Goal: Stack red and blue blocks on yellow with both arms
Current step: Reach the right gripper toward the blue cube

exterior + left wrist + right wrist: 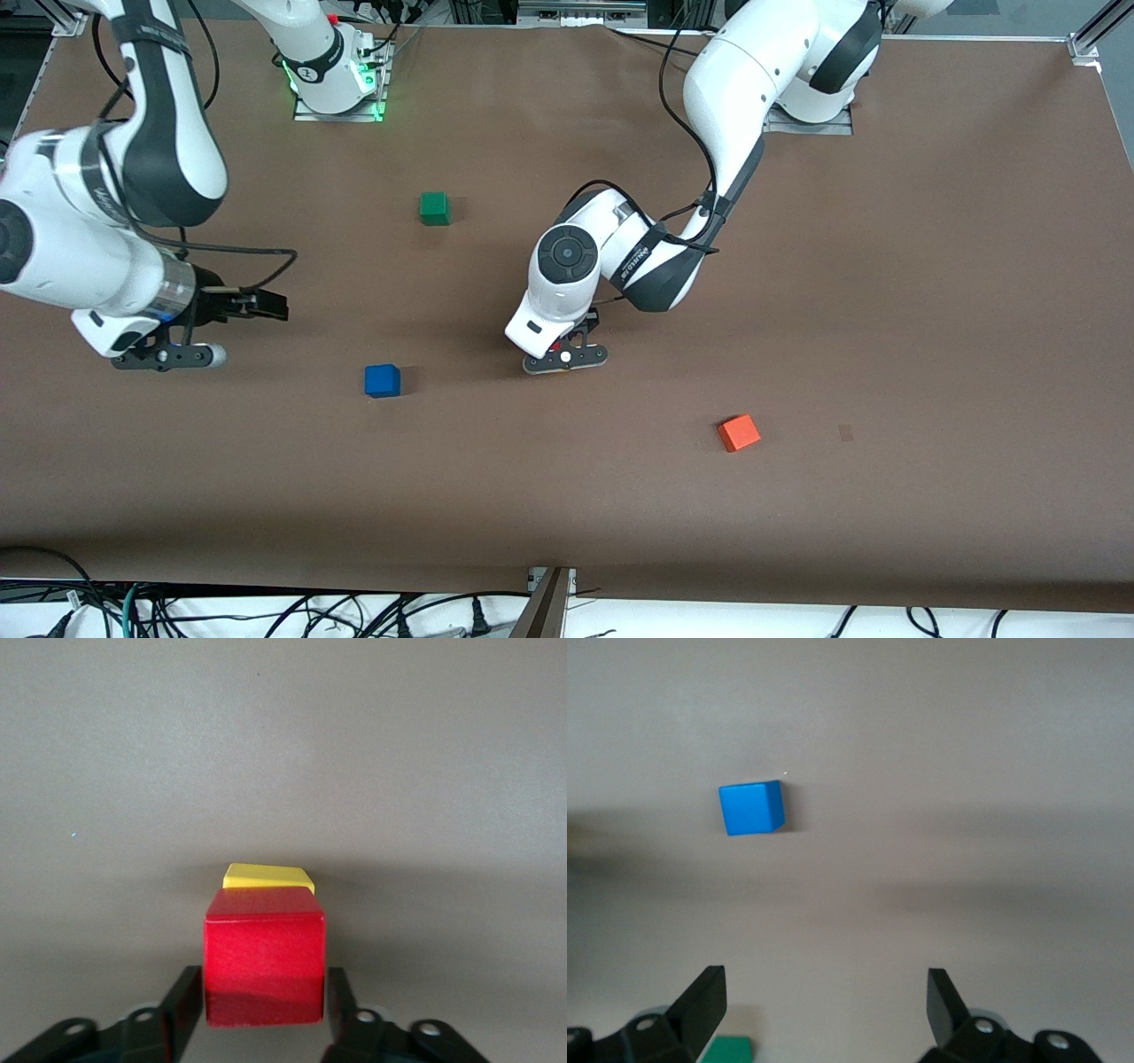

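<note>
On a brown worktop (886,310), the left hand (263,1014) brackets a red block (264,967) atop the yellow block (268,877), a stack hidden from the front camera; whether it grips is unclear. The right hand (826,1010), fingers spread, moves toward the blue block (382,380).

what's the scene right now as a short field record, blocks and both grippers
red block: on the yellow block, between the left gripper's fingers
left gripper: low at the stack, jaws just apart from the red block's sides
blue block: alone on the table, not yet stacked
right gripper: open, empty, above the table, moving toward the blue block
green block: untouched
orange block: untouched
</note>
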